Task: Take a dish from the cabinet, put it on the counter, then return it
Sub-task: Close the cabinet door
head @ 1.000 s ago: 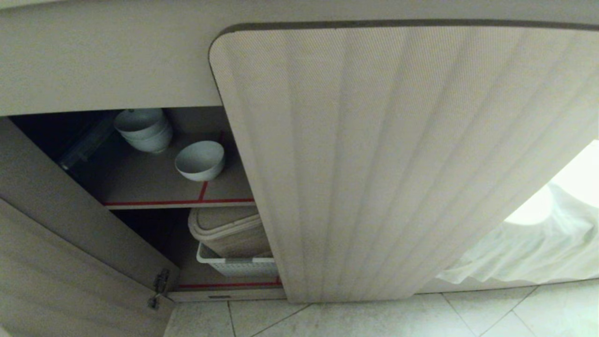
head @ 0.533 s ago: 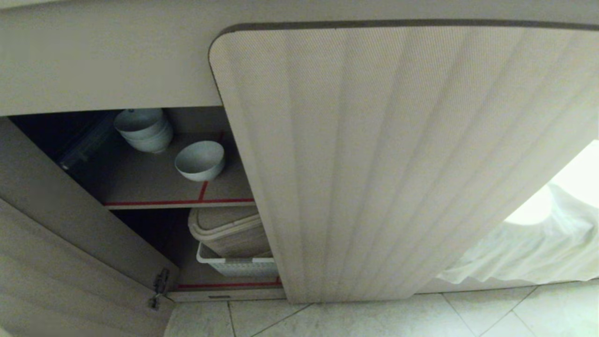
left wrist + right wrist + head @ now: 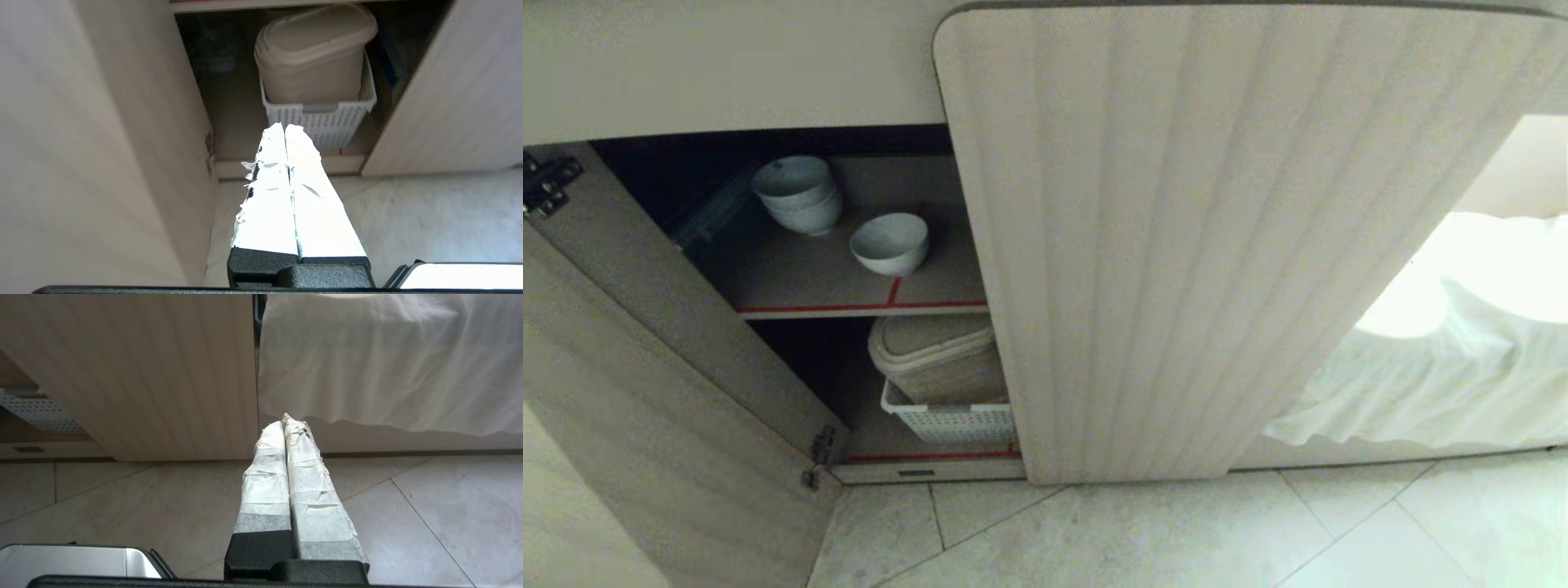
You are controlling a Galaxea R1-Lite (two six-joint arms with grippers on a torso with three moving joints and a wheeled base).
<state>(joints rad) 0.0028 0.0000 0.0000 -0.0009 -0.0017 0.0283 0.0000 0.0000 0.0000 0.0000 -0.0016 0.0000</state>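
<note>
Low cabinet (image 3: 1192, 245), pale beige, fluted doors with rounded corners. The left door (image 3: 645, 392) stands swung open; the wide door on the right covers the rest of the front. Two brown shelves show inside, each edged with red tape along the front.

Upper shelf (image 3: 800, 282): the dish (image 3: 889, 242), a small white bowl, sits upright by itself near the front, just behind a short strip of red tape. Behind it and further left is a stack of white bowls (image 3: 798, 194), close to it but not touching.

Lower shelf: a white perforated basket (image 3: 952, 420) holding a beige lidded container (image 3: 939, 357), tilted in the head view. A metal hinge (image 3: 818, 457) shows at the foot of the open door.

Floor: pale stone-look tiles (image 3: 1143, 531) with thin grout lines, running right up to the cabinet base. To the right of the cabinet a white cloth (image 3: 1437, 384) hangs in loose folds down towards the floor.

Left gripper (image 3: 284, 127): tape-wrapped fingers pressed together, nothing between them, low above the floor and pointing at the basket in the open compartment. Right gripper (image 3: 282, 419): fingers likewise pressed together and empty, low over the tiles, pointing at the gap between the cabinet door and the cloth. Neither arm appears in the head view.
</note>
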